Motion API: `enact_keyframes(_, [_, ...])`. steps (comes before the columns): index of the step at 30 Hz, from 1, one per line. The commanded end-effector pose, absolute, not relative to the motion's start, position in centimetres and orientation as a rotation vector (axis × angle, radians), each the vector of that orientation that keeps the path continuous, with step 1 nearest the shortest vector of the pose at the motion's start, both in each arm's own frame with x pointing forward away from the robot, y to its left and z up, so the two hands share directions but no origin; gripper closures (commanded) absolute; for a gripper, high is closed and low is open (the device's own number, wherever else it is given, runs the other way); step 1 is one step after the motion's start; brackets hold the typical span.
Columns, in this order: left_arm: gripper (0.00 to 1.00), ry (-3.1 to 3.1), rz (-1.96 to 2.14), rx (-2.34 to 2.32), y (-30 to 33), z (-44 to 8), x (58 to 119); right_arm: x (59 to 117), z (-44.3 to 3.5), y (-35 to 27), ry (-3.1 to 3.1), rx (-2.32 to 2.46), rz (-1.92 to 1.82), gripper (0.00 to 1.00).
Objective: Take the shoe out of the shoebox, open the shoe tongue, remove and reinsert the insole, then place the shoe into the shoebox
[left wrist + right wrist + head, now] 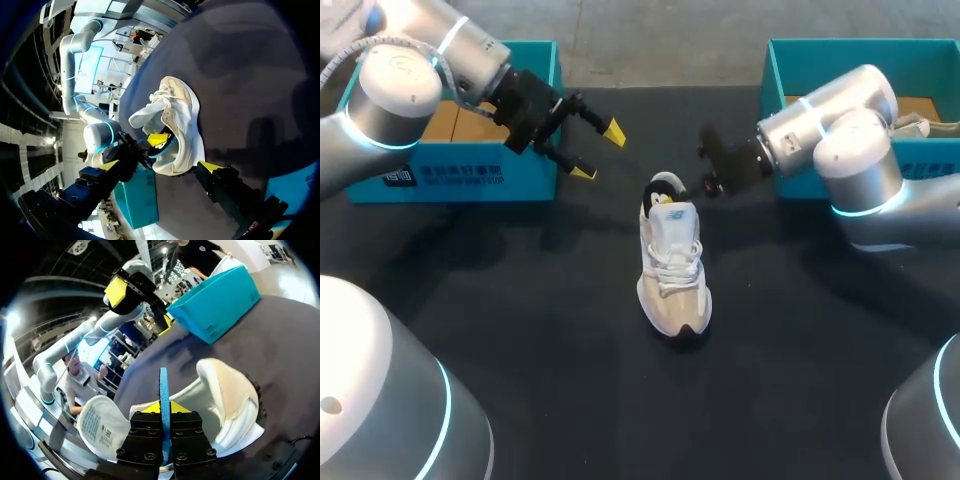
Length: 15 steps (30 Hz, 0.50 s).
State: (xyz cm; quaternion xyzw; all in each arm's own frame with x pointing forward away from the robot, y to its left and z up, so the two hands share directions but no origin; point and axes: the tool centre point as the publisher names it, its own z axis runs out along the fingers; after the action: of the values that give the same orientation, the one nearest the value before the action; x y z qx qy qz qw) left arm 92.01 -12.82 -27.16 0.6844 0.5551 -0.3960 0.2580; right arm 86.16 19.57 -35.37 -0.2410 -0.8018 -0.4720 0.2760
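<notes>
At the left, a teal cardboard shoebox stands at the far side of the black table. Our left gripper hovers just beside it, fingers spread wide and holding nothing. The white and beige lace-up shoe stands upright mid-table, outside both boxes, toe toward us. Our right gripper sits at the shoe's heel opening, fingers pinched on the thin blue insole. A second teal shoebox stands at the far right.
</notes>
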Motion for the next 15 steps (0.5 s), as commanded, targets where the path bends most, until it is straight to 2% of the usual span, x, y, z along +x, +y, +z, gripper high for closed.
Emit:
enact_keyframes(1, [0.0, 1.507, -1.069, 1.856, -12.8, -27.1, 91.9, 85.2, -35.7, 19.7, -2.153, -0.665, -1.27, 1.0])
enact_keyframes(3, [0.0, 1.507, -1.069, 1.856, -12.8, -27.1, 91.9, 85.1, -35.7, 19.7, -2.153, -0.666, -1.266, 0.99])
enact_keyframes(4, [0.0, 1.507, -1.069, 1.856, -12.8, -27.1, 91.9, 85.2, -35.7, 19.7, -2.154, -0.667, -1.266, 0.79])
enact_keyframes(5, [0.0, 1.507, -1.069, 1.856, -12.8, -27.1, 91.9, 85.2, -35.5, 19.7, -2.156, -0.668, -1.27, 0.7])
enact_keyframes(7, [0.0, 1.507, -1.069, 1.856, -12.8, -27.1, 91.9, 85.4, -35.2, 19.7, -2.167, -0.664, -1.276, 0.61])
enact_keyframes(15, [0.0, 1.507, -1.069, 1.856, -12.8, -27.1, 91.9, 86.2, -33.8, 19.6, -2.211, -0.645, -1.287, 0.59])
